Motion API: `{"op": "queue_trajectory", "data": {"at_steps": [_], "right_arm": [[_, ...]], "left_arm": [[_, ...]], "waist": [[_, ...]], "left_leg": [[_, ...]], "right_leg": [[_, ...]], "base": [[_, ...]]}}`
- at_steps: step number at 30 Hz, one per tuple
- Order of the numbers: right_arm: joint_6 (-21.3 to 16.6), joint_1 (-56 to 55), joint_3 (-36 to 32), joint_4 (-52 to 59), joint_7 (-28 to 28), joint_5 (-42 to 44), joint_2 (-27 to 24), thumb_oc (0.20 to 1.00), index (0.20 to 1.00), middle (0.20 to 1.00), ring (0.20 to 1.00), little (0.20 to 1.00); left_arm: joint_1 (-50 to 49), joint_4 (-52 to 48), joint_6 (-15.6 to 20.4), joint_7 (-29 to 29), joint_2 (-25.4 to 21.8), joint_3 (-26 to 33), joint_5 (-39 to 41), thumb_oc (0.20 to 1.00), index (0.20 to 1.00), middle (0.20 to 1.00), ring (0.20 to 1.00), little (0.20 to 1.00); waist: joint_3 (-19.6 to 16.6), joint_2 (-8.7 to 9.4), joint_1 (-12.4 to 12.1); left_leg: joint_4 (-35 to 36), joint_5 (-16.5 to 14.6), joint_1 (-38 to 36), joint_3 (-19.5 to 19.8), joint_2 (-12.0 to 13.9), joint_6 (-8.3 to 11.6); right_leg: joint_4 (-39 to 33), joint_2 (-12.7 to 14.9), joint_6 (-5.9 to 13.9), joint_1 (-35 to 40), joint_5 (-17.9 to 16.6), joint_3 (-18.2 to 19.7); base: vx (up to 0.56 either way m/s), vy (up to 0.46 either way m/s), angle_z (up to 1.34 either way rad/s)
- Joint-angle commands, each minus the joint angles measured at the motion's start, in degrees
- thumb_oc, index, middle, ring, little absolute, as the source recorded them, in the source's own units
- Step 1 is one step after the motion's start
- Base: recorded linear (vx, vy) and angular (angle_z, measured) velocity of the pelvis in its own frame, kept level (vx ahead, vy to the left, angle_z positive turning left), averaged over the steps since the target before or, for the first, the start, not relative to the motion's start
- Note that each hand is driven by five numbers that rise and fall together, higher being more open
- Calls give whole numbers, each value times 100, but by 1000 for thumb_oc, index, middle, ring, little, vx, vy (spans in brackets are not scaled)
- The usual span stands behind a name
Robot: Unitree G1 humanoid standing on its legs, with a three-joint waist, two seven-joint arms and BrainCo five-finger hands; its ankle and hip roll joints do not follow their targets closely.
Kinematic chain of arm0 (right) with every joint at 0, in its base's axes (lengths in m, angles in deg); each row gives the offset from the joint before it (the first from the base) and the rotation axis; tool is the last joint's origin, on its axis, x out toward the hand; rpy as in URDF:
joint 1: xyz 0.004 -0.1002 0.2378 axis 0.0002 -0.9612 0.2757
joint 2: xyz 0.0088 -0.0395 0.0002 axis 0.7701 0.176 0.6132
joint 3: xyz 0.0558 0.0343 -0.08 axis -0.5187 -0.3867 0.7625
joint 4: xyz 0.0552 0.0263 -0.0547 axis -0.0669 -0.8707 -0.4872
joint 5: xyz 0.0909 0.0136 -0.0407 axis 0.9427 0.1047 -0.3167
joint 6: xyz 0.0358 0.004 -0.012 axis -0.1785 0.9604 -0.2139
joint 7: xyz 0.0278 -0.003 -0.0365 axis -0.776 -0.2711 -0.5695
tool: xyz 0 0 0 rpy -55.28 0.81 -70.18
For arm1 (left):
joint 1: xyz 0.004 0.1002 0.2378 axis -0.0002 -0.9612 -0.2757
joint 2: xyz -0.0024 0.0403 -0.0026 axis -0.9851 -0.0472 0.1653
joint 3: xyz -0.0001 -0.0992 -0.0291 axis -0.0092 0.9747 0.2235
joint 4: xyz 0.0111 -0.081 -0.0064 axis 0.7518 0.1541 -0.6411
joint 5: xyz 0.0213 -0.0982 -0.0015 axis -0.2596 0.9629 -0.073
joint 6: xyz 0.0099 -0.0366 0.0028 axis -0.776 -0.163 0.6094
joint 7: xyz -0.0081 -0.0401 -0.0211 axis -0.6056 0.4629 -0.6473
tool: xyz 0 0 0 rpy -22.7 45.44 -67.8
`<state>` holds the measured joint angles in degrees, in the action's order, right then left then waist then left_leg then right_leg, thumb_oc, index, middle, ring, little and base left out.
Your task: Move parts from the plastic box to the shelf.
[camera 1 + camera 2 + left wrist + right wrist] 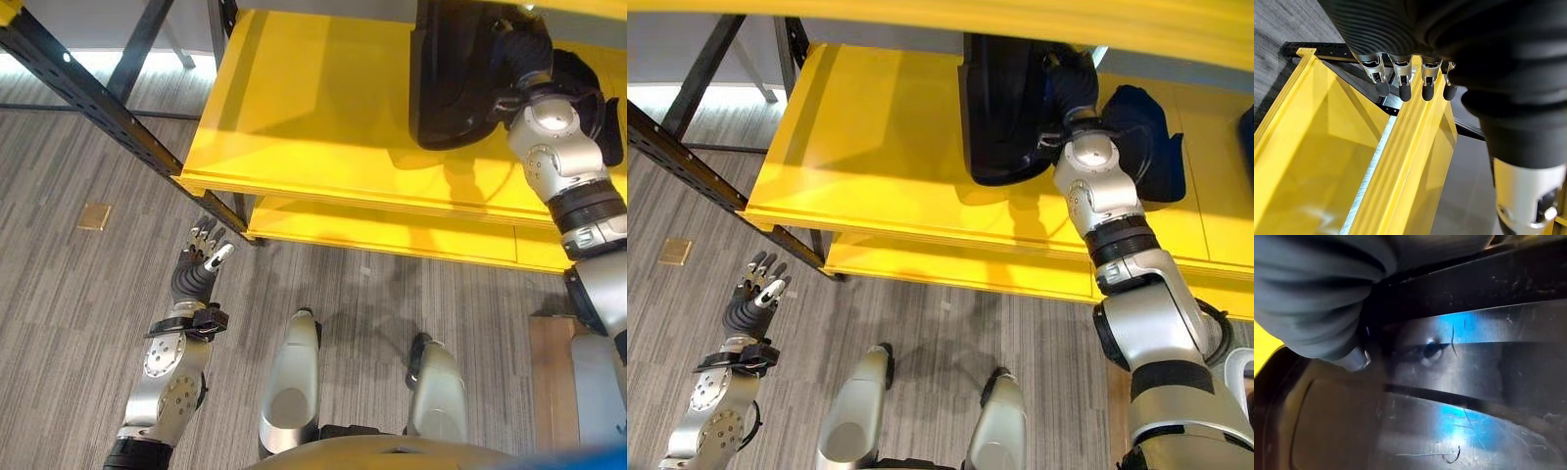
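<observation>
Bright overhead light, glare on yellow shelf (323, 108); right wrist view blurry.

No readable text, labels, numbers or signs on anything in view

You see a black part (1004, 108) held by your right hand at the middle board of the yellow shelf (882, 147), toward its right side. It is dark, glossy plastic with a rounded lower edge and raised ridges. A second dark part (1151, 137) lies just right of it on the same board.
</observation>
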<state>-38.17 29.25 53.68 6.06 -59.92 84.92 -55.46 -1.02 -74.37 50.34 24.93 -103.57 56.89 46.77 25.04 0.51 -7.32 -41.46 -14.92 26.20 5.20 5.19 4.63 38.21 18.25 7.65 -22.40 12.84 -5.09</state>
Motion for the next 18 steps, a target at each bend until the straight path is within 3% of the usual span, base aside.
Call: {"op": "queue_trajectory", "data": {"at_steps": [1, 8, 9, 18], "right_arm": [[-351, 492, -151, -190, 101, 44, 273, 200, 200, 200, 200, 200], [-418, 1051, -124, -1080, 229, 191, 642, 200, 200, 200, 200, 200], [-429, 1090, -129, -1172, 270, 236, 665, 200, 200, 200, 200, 200], [-448, 1191, -353, -1815, 507, 319, 534, 200, 200, 200, 200, 200]], "left_arm": [[-176, -517, 416, 74, -273, 20, 165, 1000, 1000, 1000, 1000, 1000], [-167, -550, 461, 29, -307, -66, 210, 1000, 1000, 1000, 1000, 1000], [-181, -550, 460, 12, -309, -98, 222, 1000, 1000, 1000, 1000, 1000], [-131, -513, 489, -47, -405, -341, 260, 1000, 1000, 1000, 1000, 1000]], "waist": [[-239, 0, -83], [-216, -110, -215], [-215, -123, -236], [-83, -323, -352]], "left_leg": [[31, -397, -104, 151, 192, -181], [-398, -547, 266, 243, 167, -198], [-471, -719, 249, 254, 154, -188], [-630, -695, 644, 291, 20, -271]], "right_leg": [[471, -43, -374, 284, 721, 99], [889, -110, -385, -102, 897, 45], [949, -113, -362, -74, 1047, 63], [1115, -92, -379, -449, 1063, 51]], "base": [[-82, -11, -2], [-22, -5, -2], [55, -9, 0], [-21, 2, 4]]}}
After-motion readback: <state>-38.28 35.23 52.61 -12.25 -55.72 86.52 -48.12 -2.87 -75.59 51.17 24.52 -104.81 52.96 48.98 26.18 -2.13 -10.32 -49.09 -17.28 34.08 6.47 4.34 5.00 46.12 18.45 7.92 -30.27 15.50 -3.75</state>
